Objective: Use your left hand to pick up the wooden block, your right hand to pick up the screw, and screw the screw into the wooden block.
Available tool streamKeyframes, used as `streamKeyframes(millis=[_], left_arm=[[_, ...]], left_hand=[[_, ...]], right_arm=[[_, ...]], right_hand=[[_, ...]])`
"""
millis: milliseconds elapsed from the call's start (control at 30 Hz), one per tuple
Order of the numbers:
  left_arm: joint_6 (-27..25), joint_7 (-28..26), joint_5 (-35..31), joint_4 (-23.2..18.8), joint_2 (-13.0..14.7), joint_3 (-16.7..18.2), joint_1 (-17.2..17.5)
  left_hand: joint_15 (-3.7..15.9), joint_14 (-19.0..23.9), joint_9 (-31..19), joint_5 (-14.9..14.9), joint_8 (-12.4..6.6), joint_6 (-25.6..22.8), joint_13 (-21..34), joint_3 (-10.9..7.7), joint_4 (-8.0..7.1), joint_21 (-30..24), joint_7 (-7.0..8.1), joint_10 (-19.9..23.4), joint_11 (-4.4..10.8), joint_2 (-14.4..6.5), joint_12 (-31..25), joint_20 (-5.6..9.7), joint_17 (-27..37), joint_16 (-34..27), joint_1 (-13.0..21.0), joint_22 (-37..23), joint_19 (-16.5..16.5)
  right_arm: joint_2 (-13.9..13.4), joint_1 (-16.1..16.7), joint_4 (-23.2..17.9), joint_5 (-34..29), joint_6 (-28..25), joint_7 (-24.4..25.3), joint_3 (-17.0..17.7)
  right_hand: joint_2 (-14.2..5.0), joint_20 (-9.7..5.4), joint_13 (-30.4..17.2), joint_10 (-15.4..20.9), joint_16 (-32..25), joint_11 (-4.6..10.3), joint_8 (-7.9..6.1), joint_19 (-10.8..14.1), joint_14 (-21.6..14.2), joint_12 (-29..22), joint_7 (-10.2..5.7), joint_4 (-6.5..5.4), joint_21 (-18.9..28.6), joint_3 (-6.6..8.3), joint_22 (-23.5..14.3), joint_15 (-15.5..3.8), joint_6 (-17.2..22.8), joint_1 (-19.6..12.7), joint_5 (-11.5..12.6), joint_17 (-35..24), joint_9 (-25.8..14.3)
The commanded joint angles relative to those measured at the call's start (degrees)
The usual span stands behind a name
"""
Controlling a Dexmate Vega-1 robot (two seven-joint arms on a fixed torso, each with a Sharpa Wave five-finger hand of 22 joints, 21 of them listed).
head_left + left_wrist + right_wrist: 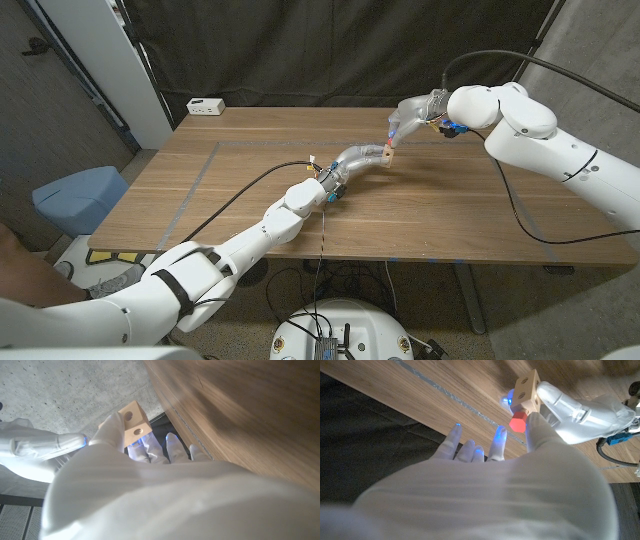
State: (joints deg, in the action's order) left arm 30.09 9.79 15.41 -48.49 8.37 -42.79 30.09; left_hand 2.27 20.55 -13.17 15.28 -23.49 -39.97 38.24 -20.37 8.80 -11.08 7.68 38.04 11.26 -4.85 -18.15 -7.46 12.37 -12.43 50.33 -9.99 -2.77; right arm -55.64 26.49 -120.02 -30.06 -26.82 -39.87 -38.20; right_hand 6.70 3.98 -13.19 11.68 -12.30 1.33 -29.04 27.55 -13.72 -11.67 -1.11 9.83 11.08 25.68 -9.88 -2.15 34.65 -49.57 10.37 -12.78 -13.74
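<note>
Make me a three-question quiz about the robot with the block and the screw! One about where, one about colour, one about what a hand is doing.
1. Where is the wooden block?
A. lying at the table's near edge
B. held up over the table
C. on the floor

2. What colour is the screw head?
A. red
B. green
C. yellow

3. What is the left hand doing?
A. resting open on the table
B. holding the wooden block
C. holding a cable

Answers:
1. B, the head view shows it raised between both hands.
2. A, the right wrist view shows a red head against the block, at the right hand.
3. B, the left wrist view shows its fingers around the block.
</note>
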Motion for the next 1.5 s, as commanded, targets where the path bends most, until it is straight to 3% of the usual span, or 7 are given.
streamKeyframes(millis=[33, 433, 1500], left_arm=[[0.5, 0.3, 0.0, 1.2, -0.5, -0.1, -0.6], [0.1, 0.1, 0.1, 1.0, -0.4, 0.0, -0.5], [-0.7, -0.4, -0.1, -0.6, 0.2, 0.0, 0.2]], left_hand=[[3.19, 0.3, -0.2, 0.3, -0.31, -2.7, 0.0, -0.4, -0.11, -0.2, 0.38, 0.3, 0.09, -0.2, 0.2, -0.13, 0.3, 0.1, -0.1, -0.2, -0.2], [3.22, 0.3, -0.2, 0.3, -0.33, -2.8, 0.0, -0.42, -0.16, -0.2, 0.32, 0.2, 0.14, -0.2, 0.2, -0.12, 0.3, 0.2, -0.2, -0.2, -0.2], [3.09, 0.2, -0.2, 0.3, -0.29, -2.7, 0.0, -0.62, -0.25, -0.2, 0.34, 0.2, -0.03, -0.4, 0.2, -0.16, 0.3, 0.2, -0.4, -0.2, -0.2]], right_arm=[[0.4, 0.2, 0.4, -0.4, -0.1, 0.7, -0.1], [0.6, 0.6, 0.6, -0.6, -0.1, 1.8, -0.1], [0.5, 1.6, 0.3, -0.6, -0.4, 3.2, 0.2]], right_hand=[[-0.23, 0.09, -0.3, 0.7, -0.4, 0.21, -0.94, 0.5, -0.4, -0.4, -0.24, -0.08, 0.4, 0.56, -0.1, -0.23, 1.5, -0.7, 0.3, -0.2, -0.4], [-0.51, -0.15, -0.4, 2.0, -0.9, 0.56, -3.31, 0.9, -1.5, -0.7, -1.14, -0.36, 0.4, 1.09, -0.1, -0.89, 4.7, -1.1, 0.3, -0.5, -1.2], [-0.98, -0.2, -0.4, 3.8, -1.3, 1.84, -6.29, 1.6, -2.4, -1.0, -1.8, -0.65, 0.5, 1.82, -0.1, -1.62, 7.8, -1.6, 0.3, -0.9, -2.5]])
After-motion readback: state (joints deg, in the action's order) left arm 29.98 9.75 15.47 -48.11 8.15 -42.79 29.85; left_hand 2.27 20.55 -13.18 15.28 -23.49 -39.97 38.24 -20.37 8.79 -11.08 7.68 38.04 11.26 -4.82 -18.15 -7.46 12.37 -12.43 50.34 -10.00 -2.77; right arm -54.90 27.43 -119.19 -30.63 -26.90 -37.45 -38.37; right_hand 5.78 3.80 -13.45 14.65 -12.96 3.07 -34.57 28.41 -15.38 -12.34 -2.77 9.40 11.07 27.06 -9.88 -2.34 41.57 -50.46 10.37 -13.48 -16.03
